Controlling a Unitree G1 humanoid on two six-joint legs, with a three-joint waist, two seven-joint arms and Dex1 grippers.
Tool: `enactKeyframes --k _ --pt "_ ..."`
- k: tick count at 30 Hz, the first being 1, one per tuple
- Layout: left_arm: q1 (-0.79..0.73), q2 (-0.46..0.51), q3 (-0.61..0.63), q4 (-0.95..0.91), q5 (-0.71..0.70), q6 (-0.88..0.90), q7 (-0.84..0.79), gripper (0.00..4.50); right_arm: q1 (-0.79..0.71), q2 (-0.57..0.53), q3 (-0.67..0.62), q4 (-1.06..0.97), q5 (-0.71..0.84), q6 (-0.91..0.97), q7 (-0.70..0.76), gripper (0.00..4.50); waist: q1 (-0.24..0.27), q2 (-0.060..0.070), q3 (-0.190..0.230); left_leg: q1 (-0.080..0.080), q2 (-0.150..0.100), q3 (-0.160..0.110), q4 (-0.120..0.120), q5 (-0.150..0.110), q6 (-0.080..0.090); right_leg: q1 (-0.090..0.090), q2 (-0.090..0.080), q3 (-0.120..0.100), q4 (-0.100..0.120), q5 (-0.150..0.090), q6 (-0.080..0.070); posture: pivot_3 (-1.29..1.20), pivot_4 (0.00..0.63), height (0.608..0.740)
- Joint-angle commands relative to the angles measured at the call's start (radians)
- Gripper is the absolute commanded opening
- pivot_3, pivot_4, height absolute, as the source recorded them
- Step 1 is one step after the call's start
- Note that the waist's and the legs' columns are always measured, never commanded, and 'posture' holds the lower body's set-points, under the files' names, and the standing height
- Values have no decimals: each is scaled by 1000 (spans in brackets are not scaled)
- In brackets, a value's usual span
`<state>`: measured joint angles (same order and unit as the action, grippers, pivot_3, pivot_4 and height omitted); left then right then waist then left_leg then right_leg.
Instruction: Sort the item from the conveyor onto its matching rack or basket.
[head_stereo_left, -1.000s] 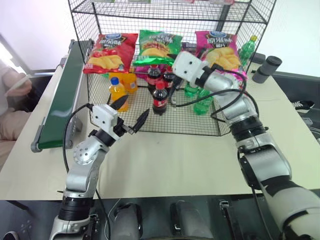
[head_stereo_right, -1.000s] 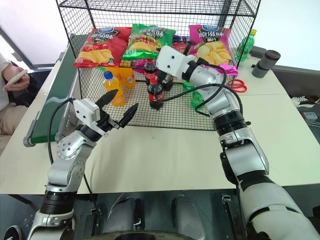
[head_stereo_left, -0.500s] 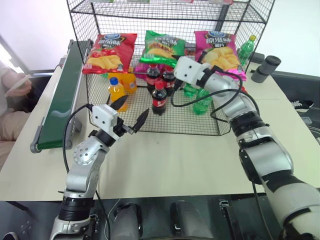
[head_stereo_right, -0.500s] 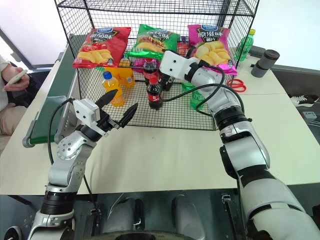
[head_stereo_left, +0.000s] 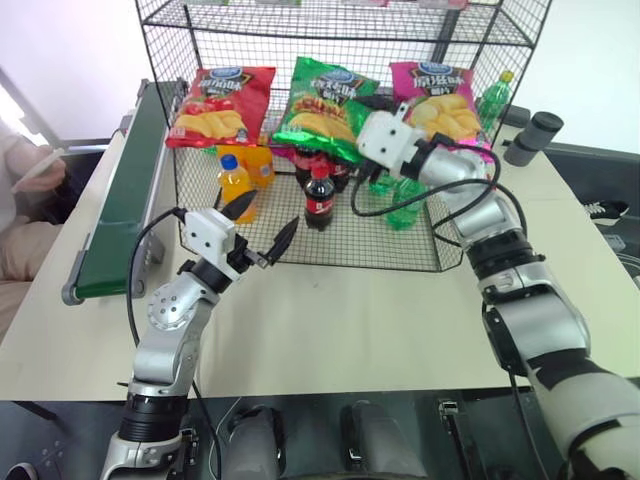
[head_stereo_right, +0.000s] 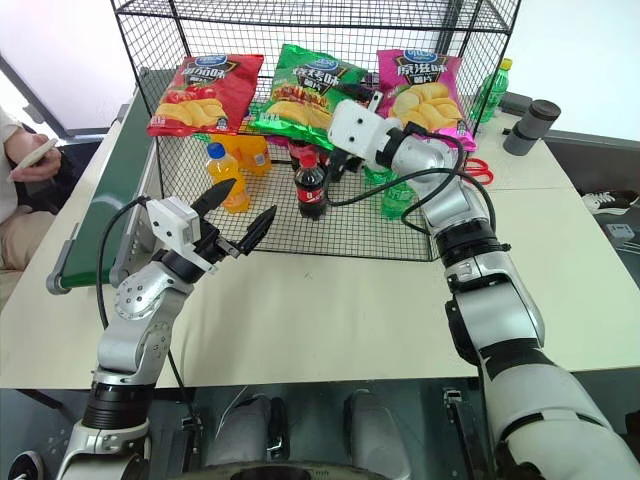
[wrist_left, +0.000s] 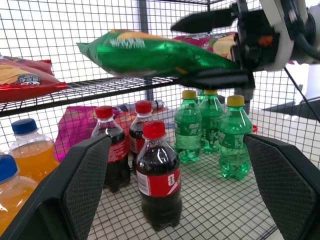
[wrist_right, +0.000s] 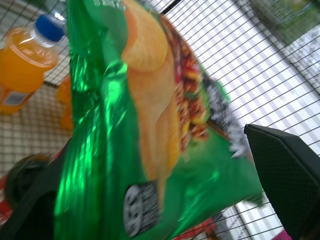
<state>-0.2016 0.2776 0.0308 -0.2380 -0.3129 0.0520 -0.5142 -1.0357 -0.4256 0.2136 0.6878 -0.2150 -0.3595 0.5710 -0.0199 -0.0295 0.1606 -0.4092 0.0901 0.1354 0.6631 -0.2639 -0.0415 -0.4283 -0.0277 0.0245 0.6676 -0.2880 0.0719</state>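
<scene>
The green bag (head_stereo_left: 325, 105) lies on the rack (head_stereo_left: 300, 230) shelf between red and pink bags, so the right tool (wrist_left: 212, 50) gapes wide around its end, gripping nothing, while the left tool (head_stereo_left: 262, 228) waits open and empty over the desk (head_stereo_left: 330, 320)

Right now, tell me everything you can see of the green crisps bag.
The green crisps bag is glossy foil, printed with yellow crisps and a blue oval logo at its top. It lies sloped on the rack's wire shelf, between a red bag and a pink bag, above the bottles. Its lower edge overhangs the shelf front, between the spread fingers of the right gripper; whether they touch it is unclear.
</scene>
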Motion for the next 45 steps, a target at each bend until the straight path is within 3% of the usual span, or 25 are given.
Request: enactKeyframes --k 1,10,17,22,26,40,43,45 --pt "-11 0 6 -39 0 -17 9 4500 12 -30 9 -53 -37 -31 -14 4463 0 0 0 0 0 0 0 0 0 0 0 0 0 0 0 0 150 740" --pt "-9 1 3 -42 -2 -13 8 4500 28 -19 -10 -100 -17 -11 -20 4463 -1 0 0 0 0 0 0 0 0 0 0 0 0 0 0 0 150 740" --pt "-6 -2 2 -45 -2 -14 11 4500 124 -76 -43 -315 28 70 35 4463 4 0 0 0 0 0 0 0 0 0 0 0 0 0 0 0 150 740" --pt "-11 2 0 -32 -3 -21 0 4500 201 -83 -74 -541 137 230 120 4463 0 0 0 0 0 -1 0 0 0 0 0 0 0 0 0 0 150 740" --pt "-21 -1 -6 -22 -1 -23 -5 4500 207 -80 -72 -597 149 299 131 4463 1 0 0 1 0 -1 0 -1 2 0 1 0 0 0 0 0 150 740" --pt "-19 -6 -16 -36 0 -18 -8 4500 155 -36 -52 -491 137 312 107 4463 3 0 0 0 0 0 0 -3 5 1 1 0 0 0 0 0 150 740" --pt "-12 -7 -11 -46 -6 -15 -3 4500 151 -30 -53 -472 144 308 114 3711 1 0 0 0 0 -1 0 -3 5 1 1 0 0 0 0 0 150 740" --pt "-9 -7 -11 -48 -5 -14 -1 4500 148 -26 -56 -461 142 303 110 2696 2 0 0 0 0 -1 0 -3 5 1 1 0 0 0 0 0 150 740"
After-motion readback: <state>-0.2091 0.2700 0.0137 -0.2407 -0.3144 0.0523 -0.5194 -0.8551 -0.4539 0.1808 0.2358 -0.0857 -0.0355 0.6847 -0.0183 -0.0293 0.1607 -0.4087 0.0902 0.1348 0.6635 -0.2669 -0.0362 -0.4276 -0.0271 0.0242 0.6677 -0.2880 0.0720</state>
